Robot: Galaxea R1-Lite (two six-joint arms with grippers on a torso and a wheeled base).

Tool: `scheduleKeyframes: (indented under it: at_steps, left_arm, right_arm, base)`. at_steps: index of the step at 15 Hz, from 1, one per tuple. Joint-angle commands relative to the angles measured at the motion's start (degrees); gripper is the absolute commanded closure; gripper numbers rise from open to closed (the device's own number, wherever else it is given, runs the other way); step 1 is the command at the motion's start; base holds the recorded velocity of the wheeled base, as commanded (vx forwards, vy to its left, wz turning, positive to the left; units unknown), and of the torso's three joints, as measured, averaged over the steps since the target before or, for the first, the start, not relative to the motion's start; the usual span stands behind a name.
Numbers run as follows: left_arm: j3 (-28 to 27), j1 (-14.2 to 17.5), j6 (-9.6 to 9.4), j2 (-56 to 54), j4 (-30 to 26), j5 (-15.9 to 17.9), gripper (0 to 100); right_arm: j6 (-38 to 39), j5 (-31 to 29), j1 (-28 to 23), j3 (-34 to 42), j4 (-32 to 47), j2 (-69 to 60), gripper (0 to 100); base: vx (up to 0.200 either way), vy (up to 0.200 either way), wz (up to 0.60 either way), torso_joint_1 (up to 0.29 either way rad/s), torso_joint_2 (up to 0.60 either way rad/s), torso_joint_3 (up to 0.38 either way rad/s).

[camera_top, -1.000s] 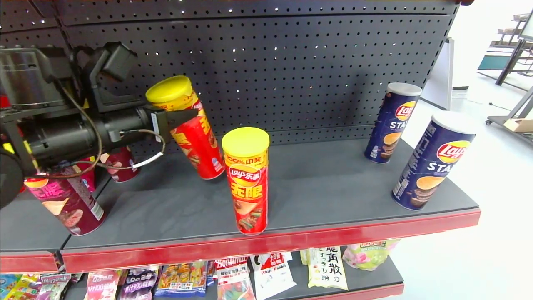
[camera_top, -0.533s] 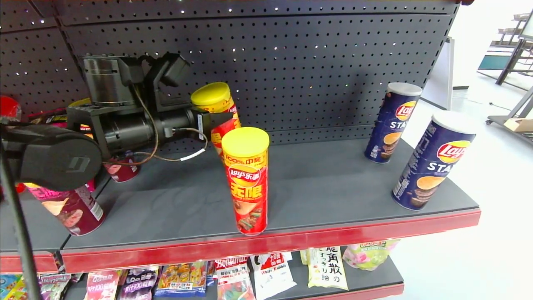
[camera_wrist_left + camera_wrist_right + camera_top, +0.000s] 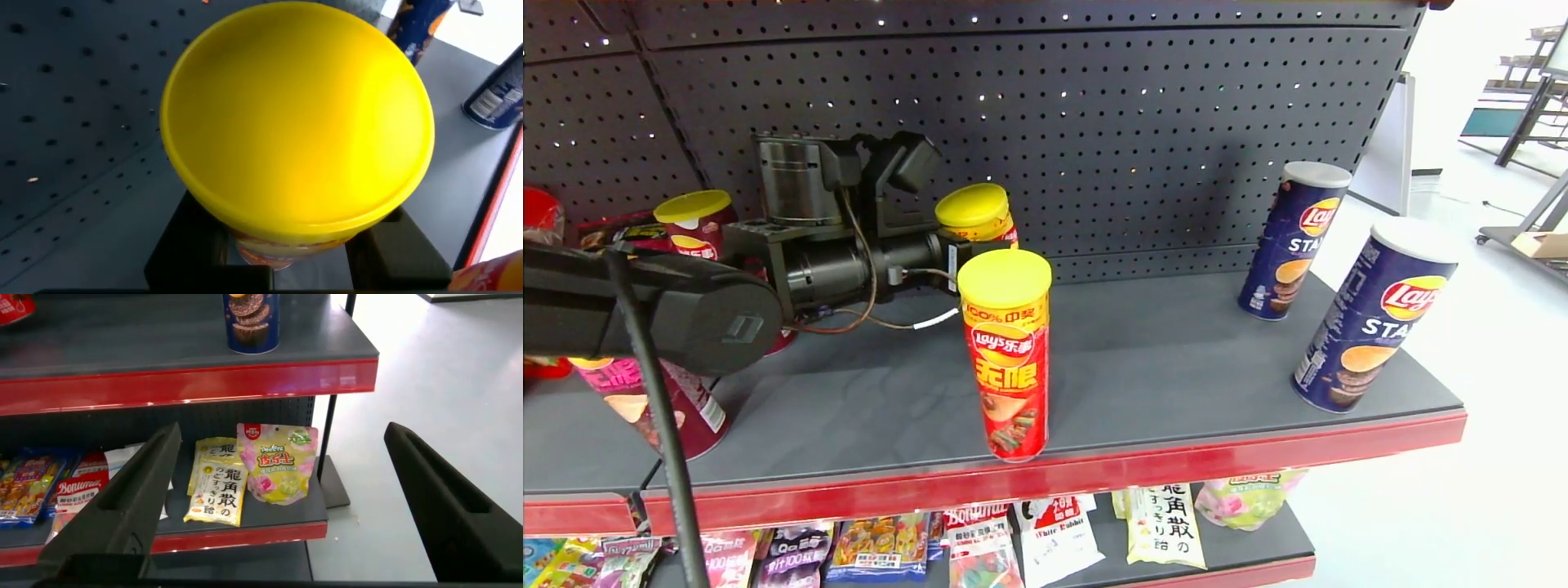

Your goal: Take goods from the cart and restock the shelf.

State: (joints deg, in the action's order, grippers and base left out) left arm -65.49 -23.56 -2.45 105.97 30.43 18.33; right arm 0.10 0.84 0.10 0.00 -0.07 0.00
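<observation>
My left gripper [image 3: 970, 247] is shut on a red chip can with a yellow lid [image 3: 973, 205], held near the pegboard at the back of the grey shelf [image 3: 1176, 359]. It sits just behind a matching red can [image 3: 1006, 359] that stands at the shelf's front edge. In the left wrist view the held can's yellow lid [image 3: 298, 139] looms large, with the dark fingers [image 3: 189, 253] clamped on its sides below. My right gripper [image 3: 286, 514] hangs open and holds nothing, in front of the shelf's red lip [image 3: 188, 385].
Two blue chip cans [image 3: 1294, 241] [image 3: 1372, 314] stand at the shelf's right end. Maroon cans [image 3: 658, 404] [image 3: 694, 222] stand at the left. Snack bags [image 3: 1164, 523] line the lower shelf. Bare shelf lies between the red cans and the blue ones.
The left arm has carried the red can rightward and deeper toward the pegboard. The can, tilted before, is now more upright behind the front red can.
</observation>
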Motion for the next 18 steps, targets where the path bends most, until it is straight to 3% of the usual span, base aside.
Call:
scheduleKeyframes:
  at_steps: [1,8,12,18]
  left_arm:
    - [-0.17,-0.17,-0.45,0.29,-0.02,0.03,100]
    - [-0.43,-0.17,-2.38,0.37,-0.54,0.03,100]
    - [-0.52,-0.17,-5.55,0.37,-3.09,0.39,100]
    - [-1.66,-0.96,-5.46,0.64,-3.18,1.44,100]
  right_arm:
    - [-0.01,0.04,-0.01,0.00,-0.01,0.09,0]
    - [-0.01,0.04,0.08,0.00,-0.01,0.09,0]
    - [-0.01,0.04,-0.01,0.00,-0.01,0.09,0]
    - [-0.01,0.04,-0.01,0.00,-0.01,0.09,0]
  base:
    - [0.000,0.000,0.00,0.000,0.00,0.000]
    - [0.000,0.000,0.00,0.000,0.00,0.000]
    - [0.000,0.000,0.00,0.000,0.00,0.000]
    - [0.000,0.000,0.00,0.000,0.00,0.000]
